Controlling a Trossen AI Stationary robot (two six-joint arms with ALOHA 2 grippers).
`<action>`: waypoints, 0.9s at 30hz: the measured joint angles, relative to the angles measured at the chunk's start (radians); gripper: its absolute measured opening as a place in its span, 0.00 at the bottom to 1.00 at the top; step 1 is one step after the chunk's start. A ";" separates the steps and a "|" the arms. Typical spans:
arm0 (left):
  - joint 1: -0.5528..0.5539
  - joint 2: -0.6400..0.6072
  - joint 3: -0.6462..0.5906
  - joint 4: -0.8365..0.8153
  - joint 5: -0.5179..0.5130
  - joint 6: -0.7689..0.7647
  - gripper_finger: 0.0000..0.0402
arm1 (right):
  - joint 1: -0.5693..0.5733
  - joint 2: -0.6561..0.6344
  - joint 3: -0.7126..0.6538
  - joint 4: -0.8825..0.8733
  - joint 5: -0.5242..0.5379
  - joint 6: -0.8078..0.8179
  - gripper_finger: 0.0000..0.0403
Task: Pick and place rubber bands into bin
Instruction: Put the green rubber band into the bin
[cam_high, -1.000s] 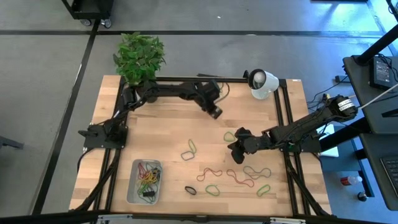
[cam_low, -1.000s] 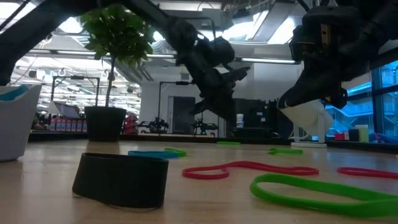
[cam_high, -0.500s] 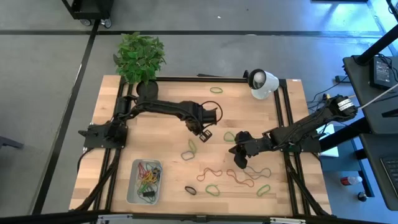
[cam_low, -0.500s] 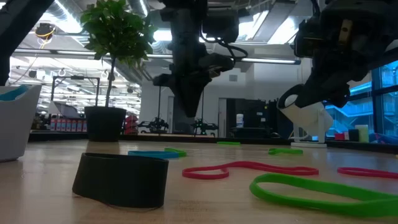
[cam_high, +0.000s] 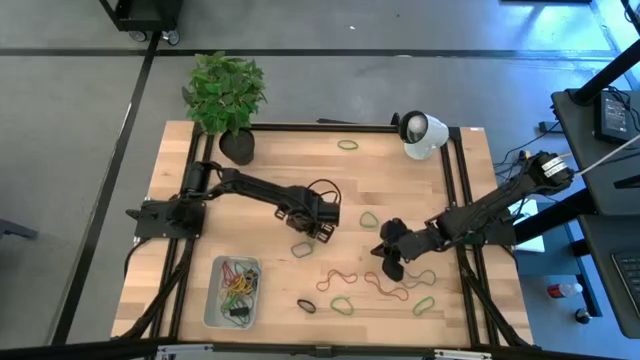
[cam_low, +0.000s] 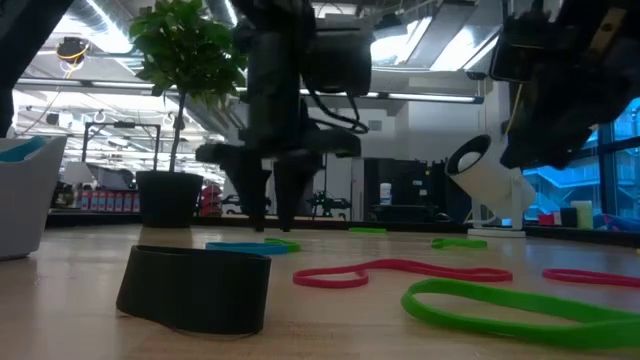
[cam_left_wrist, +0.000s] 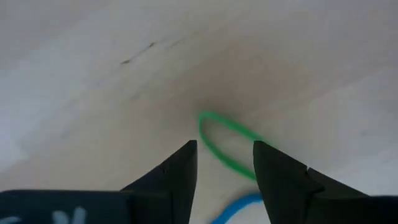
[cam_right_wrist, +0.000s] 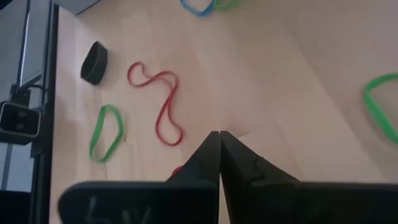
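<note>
My left gripper (cam_high: 320, 228) (cam_low: 268, 226) points straight down at mid-table, open, just above a green rubber band (cam_left_wrist: 217, 140) (cam_high: 304, 240) that lies flat on the wood beside a blue one (cam_left_wrist: 239, 206). Its fingertips stand on either side of the green loop. My right gripper (cam_high: 389, 266) (cam_right_wrist: 219, 134) is shut and holds nothing, slanting down over loose red (cam_right_wrist: 160, 99), green (cam_right_wrist: 106, 132) and black (cam_right_wrist: 93, 62) rubber bands. The bin (cam_high: 212, 300), with several bands inside, sits near the front left.
More bands lie scattered: green (cam_high: 347, 145) at the far edge, green (cam_high: 370, 218), red (cam_high: 340, 277), tan (cam_high: 415, 277), green (cam_high: 342, 303) and black (cam_high: 306, 305). A potted plant (cam_high: 228, 95) stands at the far left and a white object (cam_high: 422, 133) at the far right.
My left gripper has swung from the far middle toward the table's near edge and come down over the green band, rolling its wrist until it points straight down; its fingers have opened. My right gripper has drifted slightly toward the near edge, still shut.
</note>
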 joint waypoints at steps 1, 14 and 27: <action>0.000 0.001 -0.014 0.018 0.000 -0.025 0.38 | 0.007 0.000 0.000 0.000 0.000 0.000 0.02; -0.038 0.013 -0.063 0.063 -0.054 -0.096 0.01 | 0.088 0.000 0.000 0.001 0.003 0.003 0.02; -0.192 -0.241 0.081 -0.073 -0.253 -0.094 0.01 | 0.102 0.000 0.000 0.007 0.003 0.006 0.02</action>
